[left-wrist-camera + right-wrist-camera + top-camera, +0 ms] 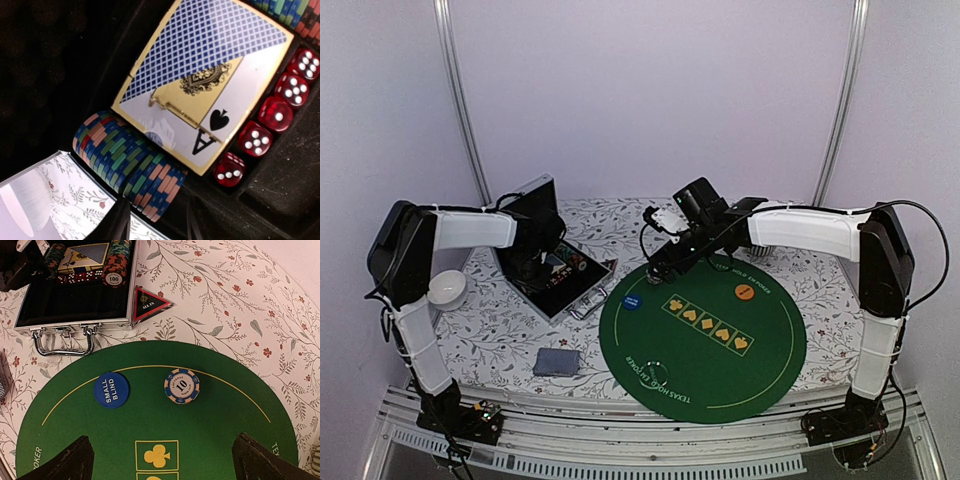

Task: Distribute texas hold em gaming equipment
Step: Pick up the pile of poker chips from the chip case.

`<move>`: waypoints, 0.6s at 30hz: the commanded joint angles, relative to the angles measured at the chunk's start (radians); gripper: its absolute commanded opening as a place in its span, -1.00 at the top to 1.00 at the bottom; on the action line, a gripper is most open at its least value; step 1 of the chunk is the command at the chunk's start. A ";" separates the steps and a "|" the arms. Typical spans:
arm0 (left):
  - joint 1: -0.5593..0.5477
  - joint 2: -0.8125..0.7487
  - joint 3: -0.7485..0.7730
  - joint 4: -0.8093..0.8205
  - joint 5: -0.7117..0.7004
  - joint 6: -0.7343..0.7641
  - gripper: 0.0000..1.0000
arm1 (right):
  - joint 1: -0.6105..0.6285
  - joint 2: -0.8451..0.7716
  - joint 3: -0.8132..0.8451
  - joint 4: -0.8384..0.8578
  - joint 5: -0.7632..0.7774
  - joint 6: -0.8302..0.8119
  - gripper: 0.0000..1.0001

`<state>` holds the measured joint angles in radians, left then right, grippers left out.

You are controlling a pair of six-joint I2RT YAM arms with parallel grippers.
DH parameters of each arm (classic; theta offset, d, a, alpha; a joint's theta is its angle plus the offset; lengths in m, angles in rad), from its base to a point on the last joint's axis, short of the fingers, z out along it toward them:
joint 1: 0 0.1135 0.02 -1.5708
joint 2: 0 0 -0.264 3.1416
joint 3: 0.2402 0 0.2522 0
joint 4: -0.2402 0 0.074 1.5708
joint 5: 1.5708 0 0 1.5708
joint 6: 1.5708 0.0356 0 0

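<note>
Floral-cloth table (480,345) fills my overhead view. The round green Texas Hold'em mat (760,350) lies right of centre. The open black-lined aluminium case (535,200) sits at centre left, lid up, just off the mat's upper left edge. A white bowl (447,288) is at far left. A deck of grey-blue-backed cards (557,362) lies on the cloth at lower centre, left of the mat and below the case. The left gripper (157,215) is down inside the case. Its two fingers stand part way apart at the bottom of the wrist frame, either side of the near end of a lying row of striped chips (125,160). I cannot tell whether they pinch it. Beside that row are a gold-edged card box showing the ace of spades (200,60) and five red dice (256,140) in a line along the right. The right gripper (161,440) hangs over the mat's upper left with jaws spread wide, holding nothing. Ahead of it on the felt, a short chip stack marked 10 (181,386) stands just right of the blue SMALL BLIND disc (111,389); the two are apart. An orange disc (744,291) lies at the mat's upper right. The black, red-edged ALL IN triangle (150,304) lies on the cloth against the case's right corner.
</note>
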<state>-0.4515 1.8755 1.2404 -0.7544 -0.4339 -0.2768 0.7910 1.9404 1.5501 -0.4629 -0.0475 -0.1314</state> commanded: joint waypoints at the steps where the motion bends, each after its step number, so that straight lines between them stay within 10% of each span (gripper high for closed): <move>1: -0.032 -0.020 -0.013 0.031 0.057 0.009 0.19 | -0.004 -0.009 0.011 -0.004 -0.018 0.003 -0.98; 18: 0.008 0.054 0.027 0.035 0.023 0.030 0.19 | -0.004 -0.010 0.017 -0.031 -0.010 -0.006 -0.98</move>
<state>-0.4698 1.9007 1.2495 -0.7376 -0.4137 -0.2569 0.7910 1.9404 1.5509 -0.4774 -0.0582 -0.1318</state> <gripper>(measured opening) 0.413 0.988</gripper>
